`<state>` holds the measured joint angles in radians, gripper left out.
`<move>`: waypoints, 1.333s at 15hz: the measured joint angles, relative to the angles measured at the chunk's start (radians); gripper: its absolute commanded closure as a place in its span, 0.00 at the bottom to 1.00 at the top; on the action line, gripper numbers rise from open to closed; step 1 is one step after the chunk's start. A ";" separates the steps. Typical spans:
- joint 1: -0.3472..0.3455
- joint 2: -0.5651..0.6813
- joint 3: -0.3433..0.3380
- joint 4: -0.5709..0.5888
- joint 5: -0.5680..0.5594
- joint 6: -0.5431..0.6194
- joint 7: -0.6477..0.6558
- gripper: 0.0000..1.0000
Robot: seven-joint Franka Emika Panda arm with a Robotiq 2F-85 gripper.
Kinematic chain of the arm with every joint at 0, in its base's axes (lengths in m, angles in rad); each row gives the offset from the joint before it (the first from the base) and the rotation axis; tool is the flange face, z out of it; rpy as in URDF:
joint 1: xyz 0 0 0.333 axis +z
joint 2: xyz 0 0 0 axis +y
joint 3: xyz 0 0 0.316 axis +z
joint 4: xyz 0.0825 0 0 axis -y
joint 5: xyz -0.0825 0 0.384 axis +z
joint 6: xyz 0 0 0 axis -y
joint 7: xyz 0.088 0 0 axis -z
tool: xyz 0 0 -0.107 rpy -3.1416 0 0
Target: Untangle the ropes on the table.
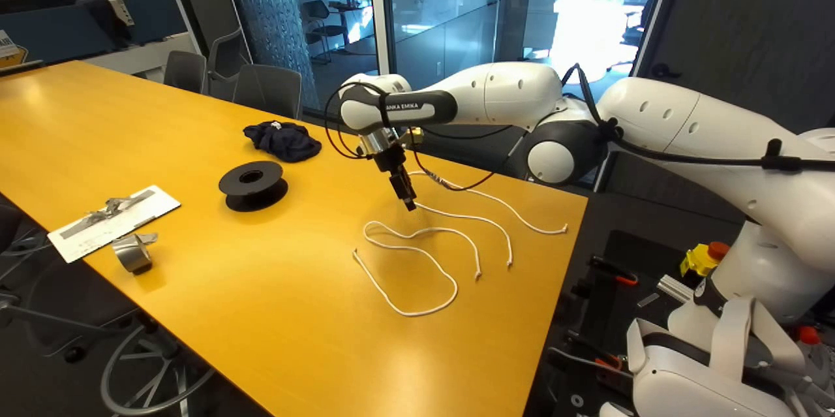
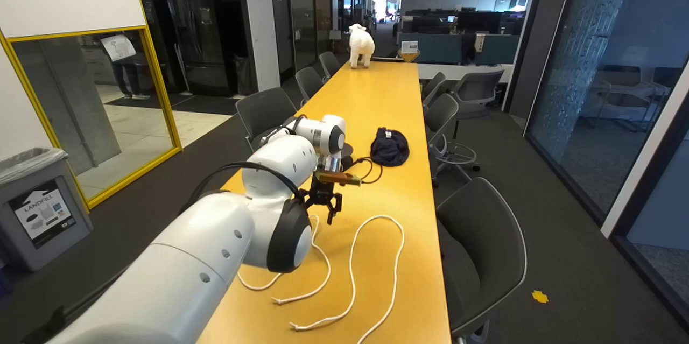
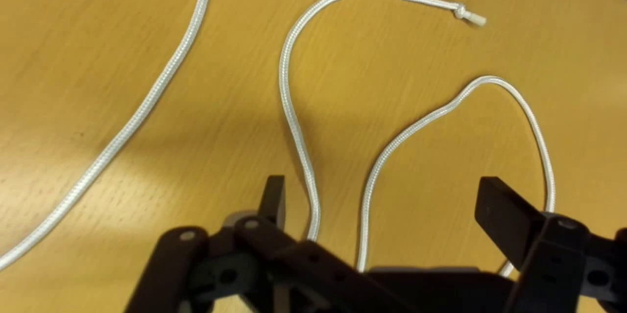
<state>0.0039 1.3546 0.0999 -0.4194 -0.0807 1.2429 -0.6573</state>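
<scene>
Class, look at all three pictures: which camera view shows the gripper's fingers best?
The wrist view: the gripper is close up there, with its fingers standing wide apart. Both exterior views show them too, but far smaller, above the table.

both exterior views overlook the table, the wrist view closest.

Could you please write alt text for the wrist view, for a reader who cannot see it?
White ropes curve across a yellow-orange table, with no visible crossings. The black pincer is open above them at the bottom of the picture. One knotted rope end lies toward the upper right.
</scene>
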 measured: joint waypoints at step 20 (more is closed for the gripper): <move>-0.003 -0.324 -0.015 0.009 0.095 -0.195 0.612 0.00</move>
<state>0.0010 1.0302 0.0851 -0.4101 0.0138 1.0476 -0.0456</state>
